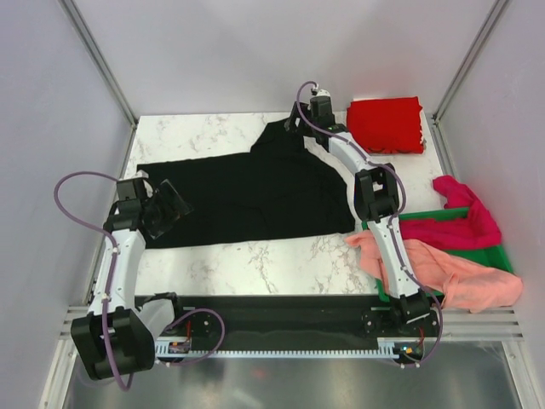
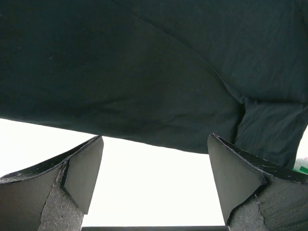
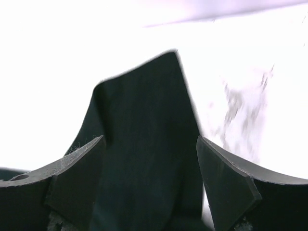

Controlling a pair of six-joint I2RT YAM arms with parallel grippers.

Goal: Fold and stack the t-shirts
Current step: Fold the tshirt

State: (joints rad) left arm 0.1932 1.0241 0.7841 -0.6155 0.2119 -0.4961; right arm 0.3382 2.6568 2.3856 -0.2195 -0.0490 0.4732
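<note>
The left gripper [image 2: 155, 136] stands with its jaws spread wide and nothing between them but bare white table [image 1: 255, 264]. The black t-shirt [image 1: 255, 192] lies flat just ahead of its fingertips. The near hem of the shirt crosses in front of the gap, and the cloth fills everything beyond it. Whether the right-hand fingertip touches that hem cannot be told. The right gripper [image 3: 150, 137] is also wide open and grips nothing. A pointed flap of the same black shirt runs up through the space between its fingers and ends well past the tips, with marbled table on either side of it. The cloth sits closer to the left finger than to the right one, and neither finger pinches it. To the right of the right jaws, near them at the far corner of the table, the bright red t-shirt [image 1: 385, 125] lies folded in a neat square. Well behind those jaws, back beside the arm's lower links, the magenta t-shirt [image 1: 464, 223] and the salmon-pink t-shirt [image 1: 451, 277] lie crumpled over the green bin [image 1: 501, 256].
</note>
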